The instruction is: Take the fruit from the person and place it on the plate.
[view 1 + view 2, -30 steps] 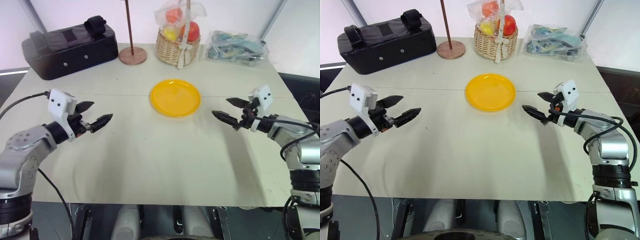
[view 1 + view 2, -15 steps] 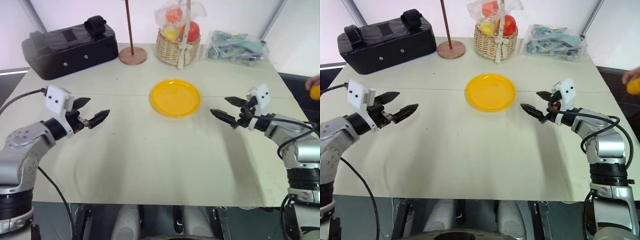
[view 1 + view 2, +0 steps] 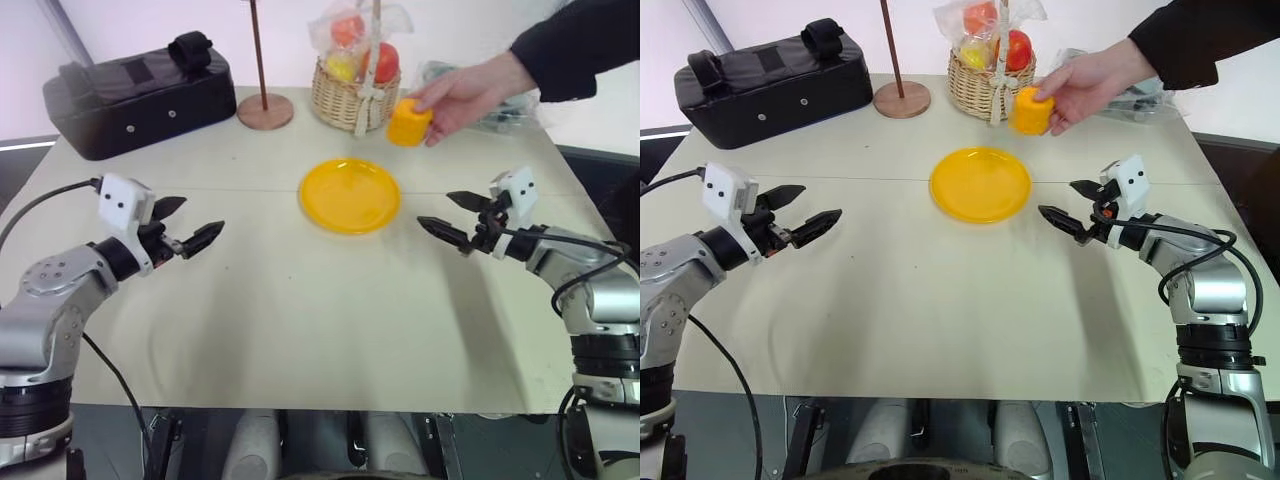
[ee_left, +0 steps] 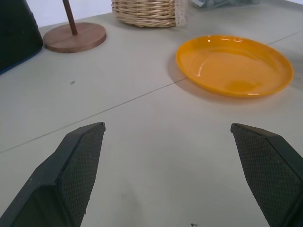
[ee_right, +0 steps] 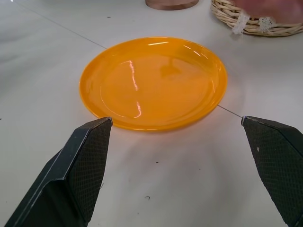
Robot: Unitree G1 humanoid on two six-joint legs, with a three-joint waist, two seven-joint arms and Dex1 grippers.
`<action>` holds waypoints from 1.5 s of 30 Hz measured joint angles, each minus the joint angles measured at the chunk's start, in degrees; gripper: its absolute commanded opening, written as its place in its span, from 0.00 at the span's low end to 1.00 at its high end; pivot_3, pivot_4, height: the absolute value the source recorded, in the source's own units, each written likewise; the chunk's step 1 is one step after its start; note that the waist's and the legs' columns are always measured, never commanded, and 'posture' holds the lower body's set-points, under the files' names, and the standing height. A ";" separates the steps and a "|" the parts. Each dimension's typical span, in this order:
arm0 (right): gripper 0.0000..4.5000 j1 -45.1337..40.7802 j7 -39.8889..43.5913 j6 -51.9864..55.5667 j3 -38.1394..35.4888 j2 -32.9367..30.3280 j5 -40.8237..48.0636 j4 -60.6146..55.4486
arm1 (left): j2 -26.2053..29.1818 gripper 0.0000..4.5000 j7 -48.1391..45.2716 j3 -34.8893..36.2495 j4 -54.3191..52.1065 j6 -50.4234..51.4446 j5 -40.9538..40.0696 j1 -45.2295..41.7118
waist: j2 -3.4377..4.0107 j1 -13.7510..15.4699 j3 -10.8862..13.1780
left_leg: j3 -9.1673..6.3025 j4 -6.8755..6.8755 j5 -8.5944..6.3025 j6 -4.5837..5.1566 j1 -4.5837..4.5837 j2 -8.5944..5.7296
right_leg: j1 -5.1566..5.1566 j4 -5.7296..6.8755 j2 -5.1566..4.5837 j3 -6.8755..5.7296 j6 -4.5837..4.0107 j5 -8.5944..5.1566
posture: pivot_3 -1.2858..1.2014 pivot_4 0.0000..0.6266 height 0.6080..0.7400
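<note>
Left eye view: person's hand dangling the fruit over the far side of the table, both claws empty.

Going left to right: the left gripper hovers over the pale table with fingers spread, grasping nothing. The round bright yellow plate sits bare in the middle. Above and just past it, the person's bare hand with a black sleeve holds the blocky yellow-orange fruit, near the woven wicker basket. The right gripper is released too, fingers wide, pointing toward the plate.
</note>
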 measured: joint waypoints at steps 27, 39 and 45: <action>1.00 -4.16 -25.86 -5.88 -2.25 22.30 -2.03 -5.05 | 5.09 0.99 -21.13 -5.30 9.94 3.90 -10.19 -19.42 | 0.01 -0.11 0.01 | 0.00 0.04 0.01 -0.02 -0.05 0.02 | -0.05 0.06 0.05 0.02 0.01 0.00 | 0.52 0.24 1.00; 0.88 -11.95 -29.44 -13.81 -2.21 24.52 -4.41 5.27 | 4.55 1.00 -19.72 -5.19 8.46 3.03 -8.63 -15.54 | 0.01 -0.24 0.01 | 0.00 -0.01 0.01 -0.02 -0.04 0.02 | -0.07 0.06 0.04 0.03 0.00 0.00 | 0.52 0.24 1.00; 0.55 -12.33 -28.45 -14.79 -2.15 24.51 -4.39 6.31 | 4.30 1.00 -18.67 -5.06 7.43 3.04 -8.63 -14.16 | 0.02 -0.28 0.02 | 0.00 -0.02 0.01 -0.02 -0.04 0.03 | -0.07 0.07 0.04 0.03 0.00 0.00 | 0.52 0.24 1.00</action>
